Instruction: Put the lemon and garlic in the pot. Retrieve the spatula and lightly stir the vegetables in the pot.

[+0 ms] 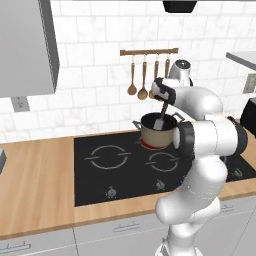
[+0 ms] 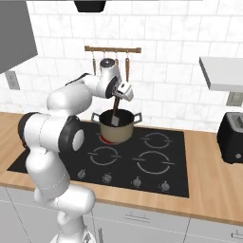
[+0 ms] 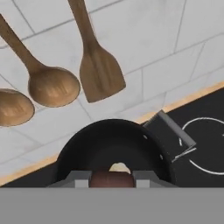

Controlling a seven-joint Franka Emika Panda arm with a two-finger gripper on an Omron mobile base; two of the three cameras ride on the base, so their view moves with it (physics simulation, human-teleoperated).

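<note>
The beige pot (image 1: 156, 134) (image 2: 116, 129) stands on the back burner of the black cooktop (image 1: 115, 167). My gripper (image 1: 163, 101) (image 2: 120, 96) hangs just above it, shut on the dark brown handle of the spatula (image 1: 161, 116) (image 2: 115, 110). The spatula's silver-grey blade reaches down inside the pot. In the hand view, the pot's dark interior (image 3: 109, 146) lies below the gripper (image 3: 111, 178). A small cream lump that looks like the garlic (image 3: 118, 167) lies on the bottom, just past the handle. The lemon is hidden.
Wooden spoons (image 3: 52, 85) and a wooden turner (image 3: 99, 72) hang from a rail (image 1: 148, 51) on the tiled wall right behind the pot. A dark toaster (image 2: 231, 137) stands on the counter to the right. A grey cabinet (image 1: 25, 47) hangs at upper left.
</note>
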